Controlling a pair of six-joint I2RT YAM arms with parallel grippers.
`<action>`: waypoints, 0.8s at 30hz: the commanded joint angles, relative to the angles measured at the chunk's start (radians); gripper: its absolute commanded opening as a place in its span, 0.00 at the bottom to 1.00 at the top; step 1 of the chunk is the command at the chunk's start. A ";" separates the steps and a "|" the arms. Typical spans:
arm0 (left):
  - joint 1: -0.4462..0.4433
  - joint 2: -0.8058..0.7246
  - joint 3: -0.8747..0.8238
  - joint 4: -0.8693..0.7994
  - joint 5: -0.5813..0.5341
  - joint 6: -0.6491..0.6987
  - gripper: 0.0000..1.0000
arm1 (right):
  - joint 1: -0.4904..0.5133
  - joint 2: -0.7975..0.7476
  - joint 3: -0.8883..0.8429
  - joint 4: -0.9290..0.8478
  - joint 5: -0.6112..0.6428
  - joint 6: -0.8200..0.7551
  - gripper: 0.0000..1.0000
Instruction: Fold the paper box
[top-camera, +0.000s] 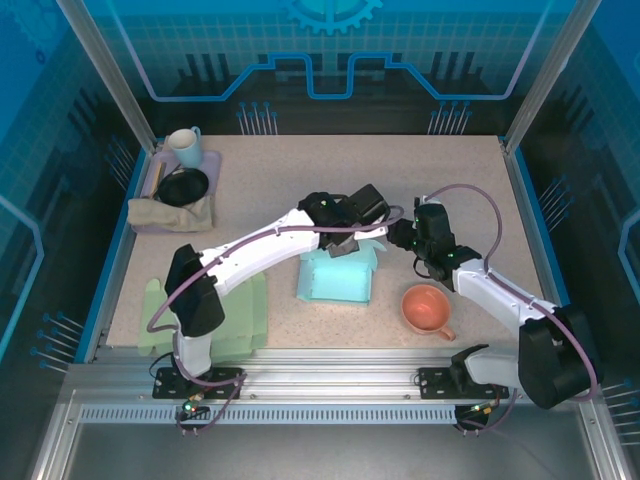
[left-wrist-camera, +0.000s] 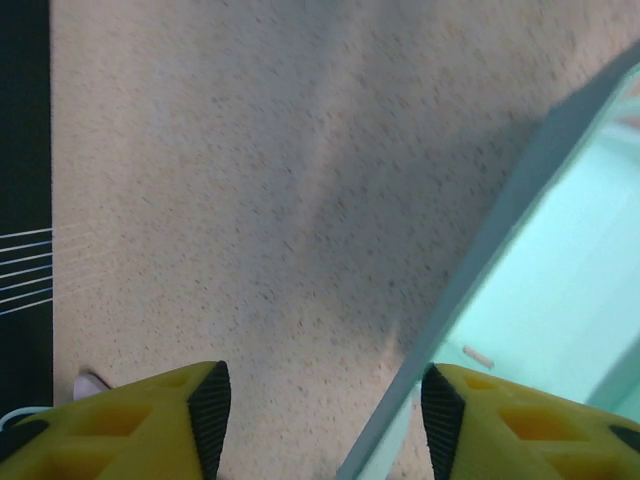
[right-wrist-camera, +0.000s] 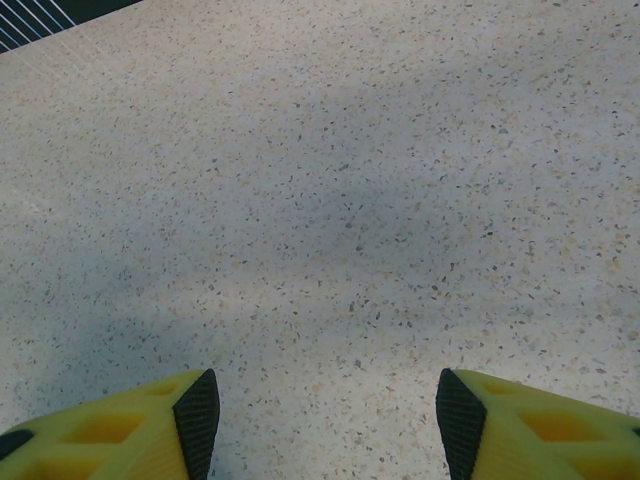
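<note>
At the middle of the top view, the box (top-camera: 335, 282) sat on the table (top-camera: 400, 180), with my left claw (top-camera: 345, 245) over its upper edge. That claw's jaws were apart, the box wall just beside its right finger (left-wrist-camera: 480, 425). My right claw (top-camera: 402, 237), just right of the box, gaped over the table, holding nothing.
</note>
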 joint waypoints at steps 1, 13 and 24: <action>0.001 -0.109 -0.022 0.169 -0.011 -0.083 0.61 | -0.015 -0.004 -0.019 0.018 0.012 0.009 0.62; 0.013 -0.701 -0.669 0.521 0.033 -0.648 0.85 | 0.214 -0.270 0.022 -0.186 0.210 -0.169 0.61; 0.170 -1.126 -1.206 0.749 0.033 -0.991 0.82 | 0.356 -0.049 0.524 -0.681 -0.167 -0.996 0.60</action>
